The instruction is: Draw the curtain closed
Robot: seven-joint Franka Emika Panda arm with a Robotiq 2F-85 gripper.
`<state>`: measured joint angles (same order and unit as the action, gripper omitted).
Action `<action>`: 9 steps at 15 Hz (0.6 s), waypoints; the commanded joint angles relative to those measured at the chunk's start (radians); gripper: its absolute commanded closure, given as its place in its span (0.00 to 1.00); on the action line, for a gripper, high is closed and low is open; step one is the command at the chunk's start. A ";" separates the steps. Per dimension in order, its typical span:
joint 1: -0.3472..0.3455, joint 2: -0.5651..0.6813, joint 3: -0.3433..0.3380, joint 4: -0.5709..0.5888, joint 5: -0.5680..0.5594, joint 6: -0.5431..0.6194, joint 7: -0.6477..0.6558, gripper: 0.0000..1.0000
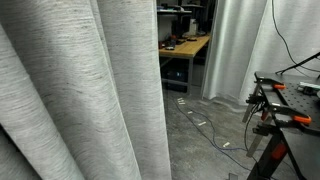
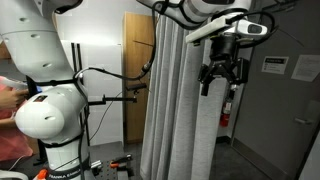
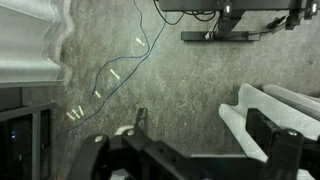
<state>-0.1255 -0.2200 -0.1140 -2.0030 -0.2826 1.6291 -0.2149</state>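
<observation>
Where my hand point(image 2: 222, 86) hangs: a little above worktop level at the free edge of the curtain point(image 2: 185, 110), fingers pointing down.
Hand state: fingers point(image 3: 283, 148) stand spread apart; nothing is clamped between them.
Fabric at the hand: in the wrist view a pale fold point(image 3: 265, 108) lies just beside one finger; I cannot tell whether they touch.
Curtain build: floor-length, light grey, coarse weave with fine horizontal streaks and deep vertical folds.
Curtain position: well apart from the left edge of the worktop point(image 1: 290, 95), with open floor between.
Worktop: black, carrying orange-handled clamps point(image 1: 298, 121).
Floor: grey concrete point(image 1: 195, 140); loose cables point(image 1: 205, 125) lie between the curtain and the worktop's left edge.
Background: a desk point(image 1: 185, 45) shows past the curtain's edge; paler drapes point(image 1: 235, 50) hang beyond the worktop's far left corner.
Arm: white body point(image 2: 50, 100), beside the curtain.
</observation>
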 commanded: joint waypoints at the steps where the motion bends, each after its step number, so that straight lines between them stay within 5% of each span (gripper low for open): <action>1: 0.023 0.021 0.007 0.029 -0.010 0.078 0.000 0.00; 9: 0.056 0.058 0.015 0.050 0.056 0.368 -0.047 0.00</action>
<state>-0.0807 -0.1858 -0.0889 -1.9809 -0.2708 1.9112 -0.2175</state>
